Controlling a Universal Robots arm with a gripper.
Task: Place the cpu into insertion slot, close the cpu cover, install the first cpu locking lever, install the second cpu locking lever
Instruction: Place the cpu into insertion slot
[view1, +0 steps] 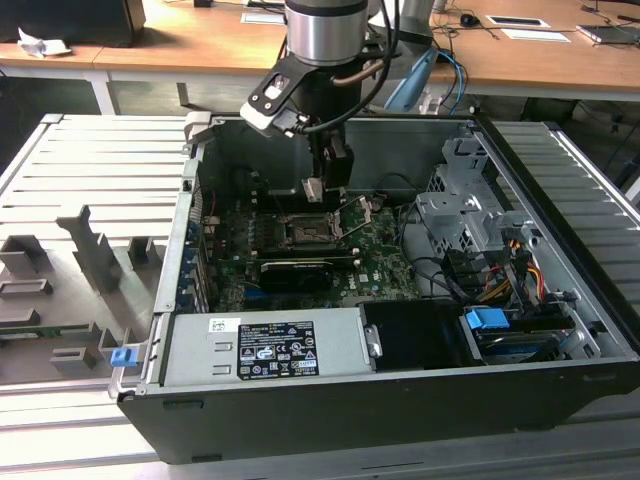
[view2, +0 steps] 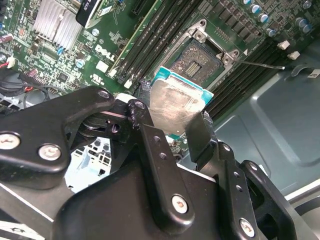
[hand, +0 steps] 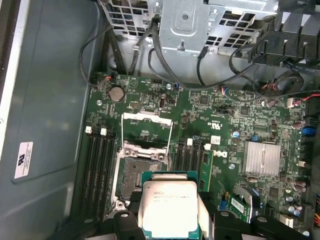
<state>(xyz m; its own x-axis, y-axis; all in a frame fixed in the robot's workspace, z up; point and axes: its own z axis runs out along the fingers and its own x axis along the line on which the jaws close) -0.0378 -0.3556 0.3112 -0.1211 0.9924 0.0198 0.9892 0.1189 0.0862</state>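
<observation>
Looking into an open computer case spanning the middle of the exterior view, with a green circuit board lying on its floor. Reaching down into it from the top centre of that view with the arm, wrist pointing almost straight down. Hanging the gripper just above the board, its fingers clamping opposite edges of the cpu, silver top showing in both wrist views. Hovering the cpu above and just beside the insertion slot, not touching it. Finding the cpu cover swung up off the slot, leaving the black socket bare.
</observation>
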